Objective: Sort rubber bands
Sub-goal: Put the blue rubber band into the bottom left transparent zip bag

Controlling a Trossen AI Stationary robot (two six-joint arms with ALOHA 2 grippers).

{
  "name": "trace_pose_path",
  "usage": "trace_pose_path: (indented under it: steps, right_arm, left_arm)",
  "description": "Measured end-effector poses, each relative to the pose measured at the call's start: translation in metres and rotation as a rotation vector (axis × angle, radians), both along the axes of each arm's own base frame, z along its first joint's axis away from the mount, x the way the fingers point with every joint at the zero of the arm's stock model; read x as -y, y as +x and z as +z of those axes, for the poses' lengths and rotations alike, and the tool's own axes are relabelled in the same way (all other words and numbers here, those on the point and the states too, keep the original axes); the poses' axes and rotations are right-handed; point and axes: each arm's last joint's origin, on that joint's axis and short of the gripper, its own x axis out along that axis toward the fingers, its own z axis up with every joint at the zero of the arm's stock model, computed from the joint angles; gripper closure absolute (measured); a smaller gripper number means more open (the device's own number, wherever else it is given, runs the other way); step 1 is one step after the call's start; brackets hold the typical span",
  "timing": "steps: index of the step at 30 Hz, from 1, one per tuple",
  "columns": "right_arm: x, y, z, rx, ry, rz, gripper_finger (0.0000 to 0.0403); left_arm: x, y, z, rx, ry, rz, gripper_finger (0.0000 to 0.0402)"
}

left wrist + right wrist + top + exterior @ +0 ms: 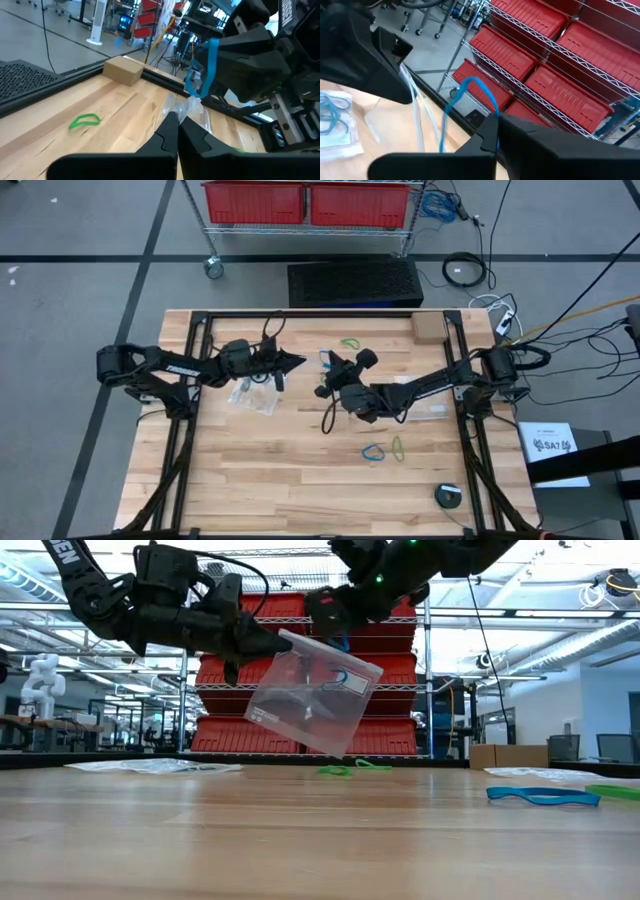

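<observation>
While my left gripper (285,643) pinches the top edge of a clear bag (312,692), the bag hangs tilted below it, well above the table (300,840), with a blue band visible through it. My right gripper (496,127), just beside the bag's mouth, is pressed together on a blue band (465,107) that droops from my fingertips as a long narrow loop, its long axis near vertical. Below both grippers, a second bag (335,125) lies flat holding teal bands. Loose bands rest on the table: a green one (350,342) beyond my grippers, a blue one (374,452) and a yellow-green one (398,447) nearer, lying flat.
</observation>
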Motion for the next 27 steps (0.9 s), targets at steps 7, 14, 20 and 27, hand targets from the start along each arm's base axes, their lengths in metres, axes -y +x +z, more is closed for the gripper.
trace_pose_path:
  steps: [7, 14, 20, 27]
  right_arm:
    - [-0.001, 0.005, -0.013, -0.040, 0.001, 0.023, 0.0403]
    - [-0.006, 0.006, -0.018, -0.047, 0.001, 0.037, 0.0403]
    - [-0.007, 0.006, -0.018, -0.059, -0.007, 0.045, 0.0403]
    - [0.004, 0.009, -0.018, -0.066, 0.009, 0.083, 0.0403]
  left_arm:
    - [0.000, 0.000, 0.001, 0.006, 0.001, 0.012, 0.0400]
    - [-0.001, 0.000, 0.001, 0.005, 0.000, 0.044, 0.0400]
    - [-0.002, 0.000, 0.000, 0.009, -0.024, 0.057, 0.0400]
    - [-0.001, 0.000, 0.000, 0.007, -0.024, 0.053, 0.0400]
